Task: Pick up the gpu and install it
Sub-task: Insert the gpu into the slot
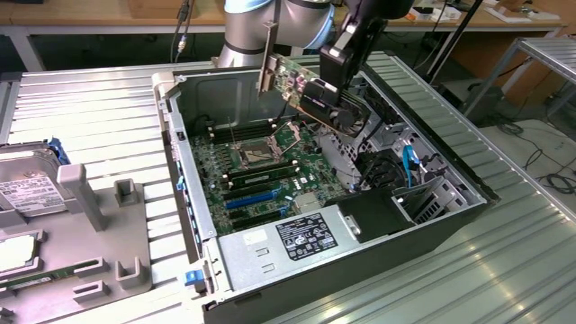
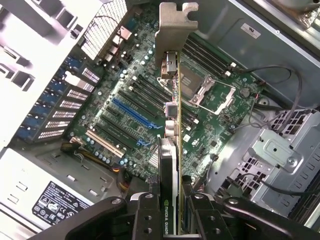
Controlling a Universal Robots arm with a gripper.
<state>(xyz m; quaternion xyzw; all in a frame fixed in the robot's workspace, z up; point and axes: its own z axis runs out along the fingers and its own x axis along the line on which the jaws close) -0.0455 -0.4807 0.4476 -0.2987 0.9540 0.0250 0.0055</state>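
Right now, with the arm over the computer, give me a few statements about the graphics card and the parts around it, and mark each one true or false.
1. The gripper is clamped on the gpu. True.
2. The gpu is seated in a slot on the motherboard. False: it is held in the air above the board, with no slot engaged.
3. The computer case is open, with the motherboard exposed. True.
4. The hard drive with the white label sits inside the case. False: it lies outside the case, at the exterior view's left.
5. The gpu's silver bracket is the end the gripper grasps. False: the bracket is at the end away from the gripper.
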